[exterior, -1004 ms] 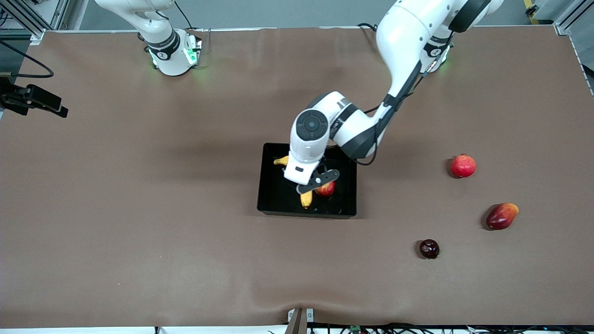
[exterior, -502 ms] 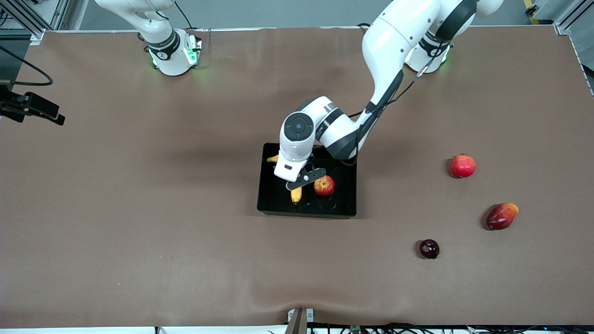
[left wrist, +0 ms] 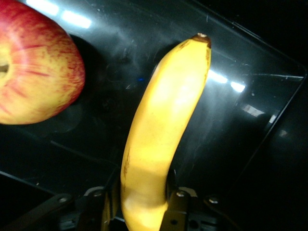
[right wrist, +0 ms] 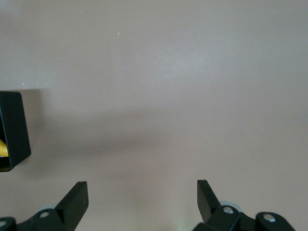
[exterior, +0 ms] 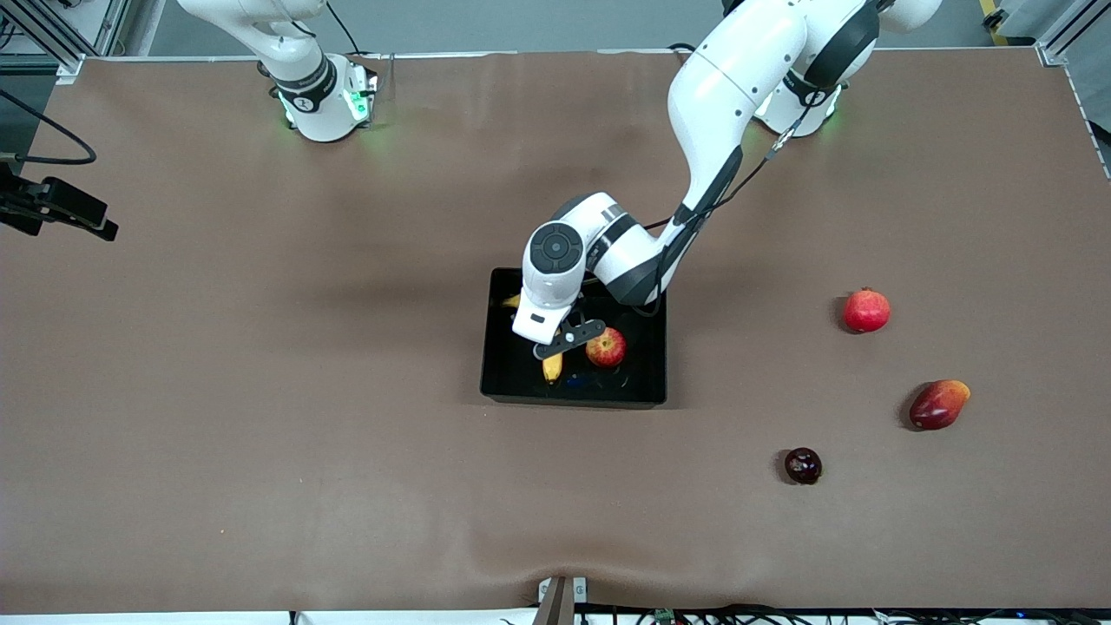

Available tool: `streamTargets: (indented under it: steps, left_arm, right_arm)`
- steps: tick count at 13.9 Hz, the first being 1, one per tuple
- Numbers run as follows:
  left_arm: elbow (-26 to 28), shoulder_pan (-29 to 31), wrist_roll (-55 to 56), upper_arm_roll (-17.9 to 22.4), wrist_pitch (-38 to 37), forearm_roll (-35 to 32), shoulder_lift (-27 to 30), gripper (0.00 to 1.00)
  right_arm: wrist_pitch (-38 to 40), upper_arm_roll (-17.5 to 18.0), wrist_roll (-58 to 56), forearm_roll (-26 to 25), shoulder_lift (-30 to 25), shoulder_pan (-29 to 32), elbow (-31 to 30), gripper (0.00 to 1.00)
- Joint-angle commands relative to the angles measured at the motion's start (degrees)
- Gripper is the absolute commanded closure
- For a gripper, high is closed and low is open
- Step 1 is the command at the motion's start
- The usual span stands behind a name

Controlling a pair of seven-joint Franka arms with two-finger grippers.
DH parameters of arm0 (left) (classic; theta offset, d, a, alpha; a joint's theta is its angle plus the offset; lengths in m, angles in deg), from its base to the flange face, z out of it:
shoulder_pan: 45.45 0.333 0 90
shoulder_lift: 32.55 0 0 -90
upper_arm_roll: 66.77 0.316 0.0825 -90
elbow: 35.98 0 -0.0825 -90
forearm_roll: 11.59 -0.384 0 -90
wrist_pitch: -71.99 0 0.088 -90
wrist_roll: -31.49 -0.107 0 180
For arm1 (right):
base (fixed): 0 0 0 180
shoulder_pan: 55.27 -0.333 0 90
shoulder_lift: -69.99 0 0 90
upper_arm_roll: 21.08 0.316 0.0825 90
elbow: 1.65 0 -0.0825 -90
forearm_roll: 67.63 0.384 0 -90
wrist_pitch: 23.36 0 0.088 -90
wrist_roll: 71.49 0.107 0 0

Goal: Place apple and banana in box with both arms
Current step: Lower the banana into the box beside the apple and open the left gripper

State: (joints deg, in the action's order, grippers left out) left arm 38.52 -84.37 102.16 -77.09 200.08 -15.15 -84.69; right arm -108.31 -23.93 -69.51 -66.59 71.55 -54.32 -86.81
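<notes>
The box sits near the middle of the table, and both task fruits are already inside it. The banana lies on the glossy black floor, running roughly from eleven o'clock to six o'clock on the front view's clock face, with most of its length hidden under the left arm's wrist. The apple rests upright just beside it, at the banana's three o'clock; in the left wrist view a narrow strip of bare floor shows between the two. The left arm reaches down from its base at about one o'clock into the box. The left pincer is set narrow over the banana, with one finger close against each side of the fruit near its thicker end. The right arm waits. The right pincer hangs wide and holds nothing, over bare table toward the right arm's end, and one corner of the box shows in its wrist view. Three other fruits lie on the table toward the left arm's end, well apart from the box: a pomegranate at about the box's three o'clock, a mango at about four o'clock, and a small dark round fruit at about four o'clock, nearest the front camera.
</notes>
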Motion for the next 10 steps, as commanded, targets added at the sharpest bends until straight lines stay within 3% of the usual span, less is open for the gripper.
streamTargets:
  steps: [1, 5, 10]
  left_arm:
    - [-1.64, -0.62, 0.70, 1.26, 1.47, -2.58, -0.68, 0.00]
    - [-1.55, -0.01, 0.79, 2.93, 0.24, -3.12, 3.52, 0.00]
    - [-1.46, 4.80, -2.54, 7.59, -13.71, -3.64, 15.73, 0.00]
  right_arm:
    - [-0.05, -0.05, 0.48, 0.02, 0.20, 0.20, 0.70, 0.00]
    - [-0.04, 0.04, 0.48, 0.11, 0.28, -0.33, 0.52, 0.00]
    - [-0.04, 0.13, 0.57, 0.11, 0.28, -0.33, 0.79, 0.00]
